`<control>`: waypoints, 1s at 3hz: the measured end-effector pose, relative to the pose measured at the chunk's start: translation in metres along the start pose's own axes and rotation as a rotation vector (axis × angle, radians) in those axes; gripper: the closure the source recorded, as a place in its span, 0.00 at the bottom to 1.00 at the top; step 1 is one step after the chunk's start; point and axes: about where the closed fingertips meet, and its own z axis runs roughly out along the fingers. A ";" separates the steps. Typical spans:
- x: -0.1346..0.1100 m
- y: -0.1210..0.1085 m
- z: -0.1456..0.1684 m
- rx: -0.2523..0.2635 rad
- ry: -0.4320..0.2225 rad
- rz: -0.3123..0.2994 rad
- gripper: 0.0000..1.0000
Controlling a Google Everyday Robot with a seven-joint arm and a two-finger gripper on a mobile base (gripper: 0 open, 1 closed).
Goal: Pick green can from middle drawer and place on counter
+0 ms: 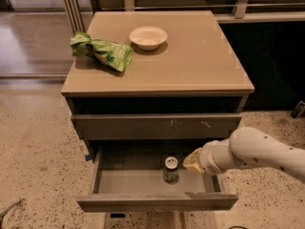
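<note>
The tan-tipped two-finger gripper (192, 161), carried at the end of a white, rounded robot arm (259, 152), is seen just to the right of the small dark green metal drink can (170, 169), at about the height of the can's silver top. The arm is brought in from the can's right, across the right side wall of the drawer. Whether the gripper is spread or closed cannot be told, since only its blunt tan end is presented. A thin gap appears to be left between it and the can, though contact cannot be ruled out.

The can is stood upright on the floor of the wide, shallow grey-brown middle drawer (128, 182), which is pulled out. The drawer's plain front panel is found just in front of the can, nearer the camera.

Directly above and behind the can, a closed grey-brown drawer front marked with small pale scratches (157, 126) is seen, and above that a dark open slot (157, 105) is left under the cabinet top. Higher still above the can, the smooth, glossy tan-beige square counter (200, 66) is spread.

Two things are set on the counter. A shallow round cream-coloured bowl (148, 36) is placed far behind the can and slightly to its left. A crumpled bright green foil snack bag (102, 51) is laid further to the left of the can's line, near the counter's left edge.

Speckled beige stone flooring (33, 151) is seen well to the left of the can.
</note>
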 end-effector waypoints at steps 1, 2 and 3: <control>0.034 -0.002 0.047 -0.024 -0.001 0.042 1.00; 0.039 0.002 0.055 -0.037 -0.002 0.053 1.00; 0.041 0.007 0.053 -0.024 0.003 0.017 0.81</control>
